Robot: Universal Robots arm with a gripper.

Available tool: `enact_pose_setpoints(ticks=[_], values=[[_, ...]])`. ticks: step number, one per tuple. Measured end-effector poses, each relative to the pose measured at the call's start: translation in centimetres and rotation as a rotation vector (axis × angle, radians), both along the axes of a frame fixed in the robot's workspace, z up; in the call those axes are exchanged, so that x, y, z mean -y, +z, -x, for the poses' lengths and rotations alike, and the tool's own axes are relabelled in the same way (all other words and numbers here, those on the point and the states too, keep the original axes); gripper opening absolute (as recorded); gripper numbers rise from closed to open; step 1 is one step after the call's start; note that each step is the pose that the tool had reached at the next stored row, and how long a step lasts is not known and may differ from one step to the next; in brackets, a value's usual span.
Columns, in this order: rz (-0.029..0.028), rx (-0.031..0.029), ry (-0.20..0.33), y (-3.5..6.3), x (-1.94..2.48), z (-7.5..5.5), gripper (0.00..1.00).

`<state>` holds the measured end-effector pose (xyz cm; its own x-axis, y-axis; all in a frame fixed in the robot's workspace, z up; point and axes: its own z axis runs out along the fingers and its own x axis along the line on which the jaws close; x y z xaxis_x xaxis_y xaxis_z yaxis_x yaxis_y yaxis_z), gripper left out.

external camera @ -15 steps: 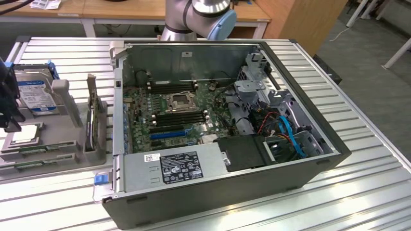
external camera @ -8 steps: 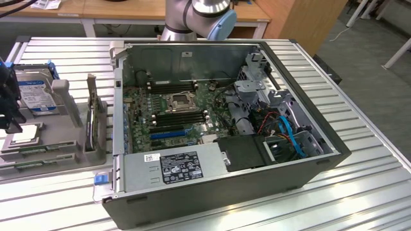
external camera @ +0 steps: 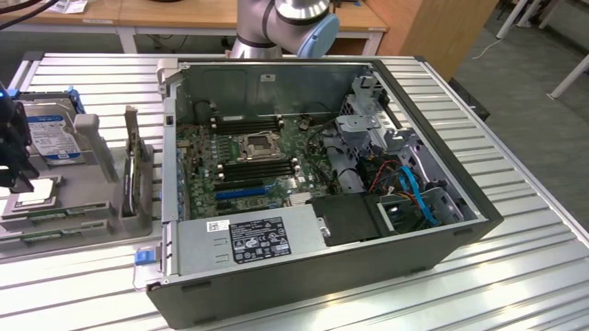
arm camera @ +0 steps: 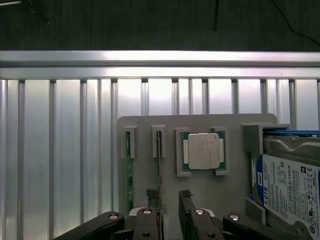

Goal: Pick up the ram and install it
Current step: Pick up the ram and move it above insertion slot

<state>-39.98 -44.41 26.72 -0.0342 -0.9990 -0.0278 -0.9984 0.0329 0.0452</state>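
Presently, from the exterior view's left: grey slotted parts holder (arm camera: pixel 200 125), keeping the long thin green circuit-board ram (arm camera: pixel 128 175) upright on its edge, likely so jaws can close across its faces. Black two-fingered gripper (arm camera: pixel 169 195): jaws wide, empty, poised above the holder near that stick. Open dark-grey computer case (external camera: pixel 368 276), laid on its side, long black motherboard slots (external camera: pixel 262 169) facing up for access.

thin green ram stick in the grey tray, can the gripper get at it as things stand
Probably yes: the open black gripper hangs over the grey tray, nothing covers the thin green ram stick, though the jaws sit beside it.
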Motion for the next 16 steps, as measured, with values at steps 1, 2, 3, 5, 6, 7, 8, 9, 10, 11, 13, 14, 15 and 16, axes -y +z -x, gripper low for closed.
enact_pose_setpoints(ticks=[1, 2, 3, 5, 6, 7, 8, 9, 10, 11, 13, 14, 15, 16], values=[[0.0000, 0.0000, 0.000, -0.05, 0.00, 0.00, 0.29], [0.0000, 0.0001, 0.000, -0.11, 0.00, 0.00, 0.29], [0.0000, 0.0000, 0.000, -0.17, 0.00, 0.00, 0.29], [0.0000, 0.0000, 0.000, -0.28, 0.00, 0.00, 0.29], [0.0000, 0.0000, 0.000, -0.34, 0.00, 0.00, 0.29], [0.0000, 0.0000, 0.000, -0.39, 0.00, 0.00, 0.29], [0.0000, 0.0001, 0.000, -0.45, 0.00, 0.00, 0.29], [0.0000, 0.0000, 0.000, -0.51, 0.00, 0.00, 0.29], [0.0000, 0.0000, 0.000, -0.56, 0.00, 0.00, 0.29], [0.0000, 0.0000, 0.000, -0.62, 0.00, 0.00, 0.29], [0.0000, 0.0000, 0.000, -0.74, 0.00, 0.00, 0.29], [0.0000, 0.0000, 0.000, -0.80, 0.00, 0.00, 0.29], [0.0000, 0.0000, 0.000, -0.86, 0.00, 0.00, 0.29], [0.0000, 0.0000, 0.000, -0.92, 0.00, 0.00, 0.29]])
